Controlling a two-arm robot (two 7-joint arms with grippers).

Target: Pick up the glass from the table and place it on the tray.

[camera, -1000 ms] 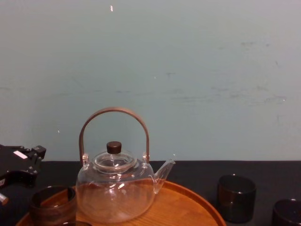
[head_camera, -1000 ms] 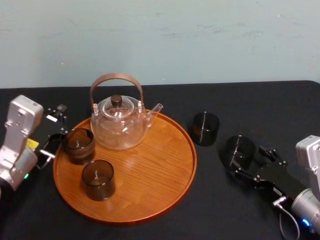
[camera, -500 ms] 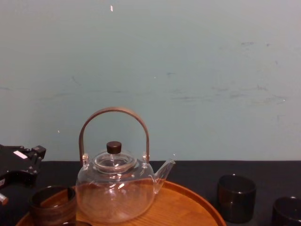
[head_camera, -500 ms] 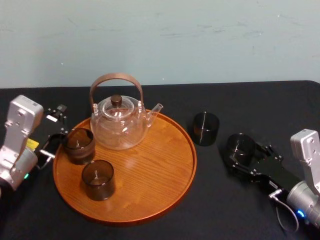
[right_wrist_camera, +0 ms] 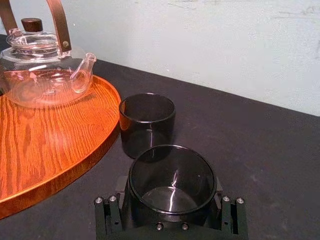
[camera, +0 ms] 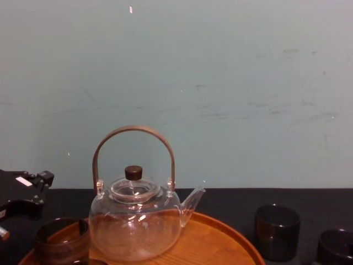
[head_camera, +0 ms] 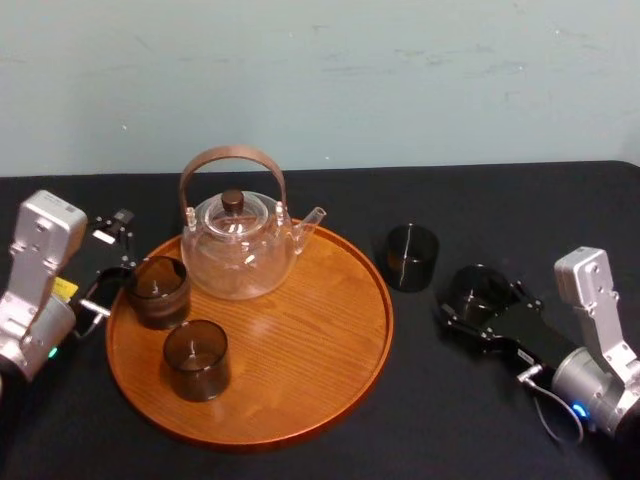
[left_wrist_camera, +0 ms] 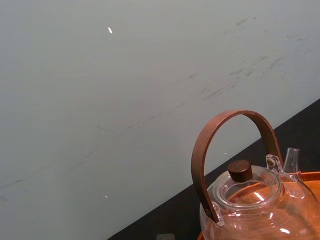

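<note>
A dark smoked glass stands on the black table to the right of the round wooden tray. My right gripper is open around this glass, one finger on each side. The right wrist view shows the glass between the right gripper's open fingers, with the tray's rim a short way off. In the chest view the glass sits at the lower right. My left gripper rests shut by the tray's left edge.
A clear glass teapot with a brown handle sits at the back of the tray, with two dark glasses at its left side. Another dark glass stands on the table between the tray and the glass at my right gripper.
My right arm has swung in toward the glass and its wrist has lowered. The glass has shifted slightly toward the tray. The left arm has stayed put.
</note>
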